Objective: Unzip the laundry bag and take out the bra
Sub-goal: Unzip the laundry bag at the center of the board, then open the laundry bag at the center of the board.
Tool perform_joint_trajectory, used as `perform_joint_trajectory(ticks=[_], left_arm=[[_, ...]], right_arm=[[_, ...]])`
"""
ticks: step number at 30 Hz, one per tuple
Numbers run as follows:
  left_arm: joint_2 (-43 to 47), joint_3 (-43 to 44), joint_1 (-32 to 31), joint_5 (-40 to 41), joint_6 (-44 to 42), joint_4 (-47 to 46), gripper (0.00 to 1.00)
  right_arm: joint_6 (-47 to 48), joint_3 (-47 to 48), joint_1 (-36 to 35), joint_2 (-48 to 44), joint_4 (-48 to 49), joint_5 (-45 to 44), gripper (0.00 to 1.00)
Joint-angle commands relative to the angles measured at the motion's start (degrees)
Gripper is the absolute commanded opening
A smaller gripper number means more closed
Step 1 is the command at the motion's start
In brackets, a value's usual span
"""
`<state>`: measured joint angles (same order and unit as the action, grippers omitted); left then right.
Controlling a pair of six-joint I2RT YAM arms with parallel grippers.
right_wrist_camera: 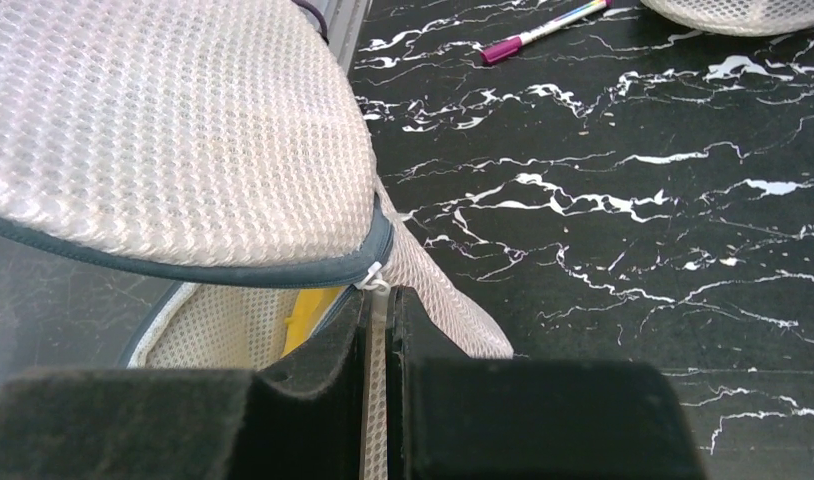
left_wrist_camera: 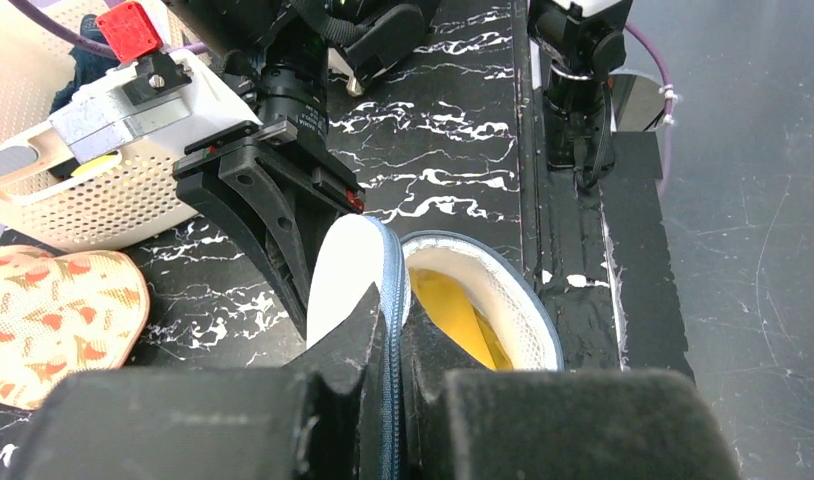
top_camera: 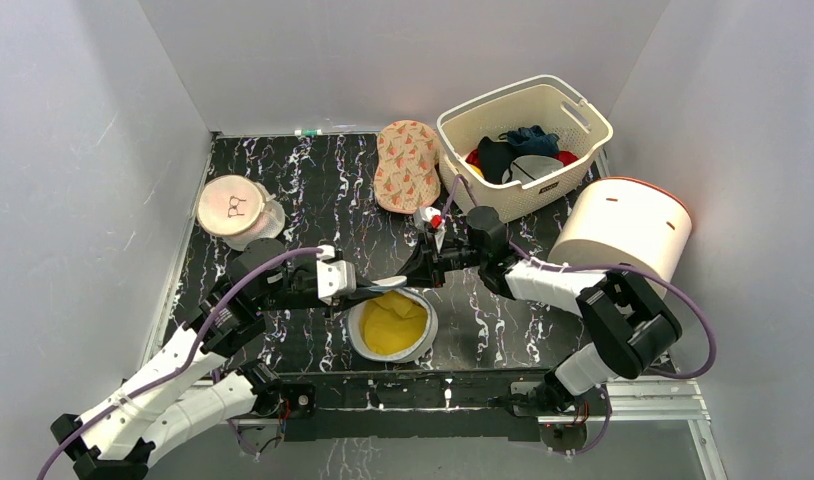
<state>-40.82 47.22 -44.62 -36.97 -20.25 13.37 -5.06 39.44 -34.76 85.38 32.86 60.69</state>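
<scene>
We've got the white mesh laundry bag (top_camera: 429,328) unzipped, its grey-rimmed lid (top_camera: 387,284) tilted up and pinched by the left gripper (top_camera: 371,289). The right gripper (top_camera: 415,277) clamps the pull tab at the zip's end, with the yellow bra (top_camera: 393,322) inside, just beneath both.

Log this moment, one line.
laundry bag: open | lid: raised | bra: inside | left gripper: shut on lid | right gripper: shut on zip pull

one laundry bag (top_camera: 428,335), one bra-marked bag (top_camera: 233,205), one basket (top_camera: 528,193), one drum (top_camera: 628,235), one patterned pad (top_camera: 407,165), one marker (right_wrist_camera: 543,32)
</scene>
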Motion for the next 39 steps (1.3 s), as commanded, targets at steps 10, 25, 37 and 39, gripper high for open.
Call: perform_joint_trajectory(ticks=[10, 25, 37, 39], left_arm=[[1.6, -2.3, -0.1, 11.4, 12.2, -10.5, 0.0], [-16.1, 9.9, 0.5, 36.3, 41.7, -0.5, 0.0], [-12.9, 7.2, 16.5, 23.7, 61.9, 0.2, 0.0], [-13.3, 6.6, 19.6, 20.0, 62.6, 0.6, 0.0]], right_arm=[[-3.4, 2.1, 1.7, -1.1, -3.0, -9.1, 0.15], [-5.5, 1.2, 5.9, -27.7, -36.9, -35.9, 0.84], [-17.1, 9.6, 0.0, -22.5, -37.3, -32.3, 0.76], [-17.0, 10.8, -2.9, -20.4, -37.6, -34.1, 0.75]])
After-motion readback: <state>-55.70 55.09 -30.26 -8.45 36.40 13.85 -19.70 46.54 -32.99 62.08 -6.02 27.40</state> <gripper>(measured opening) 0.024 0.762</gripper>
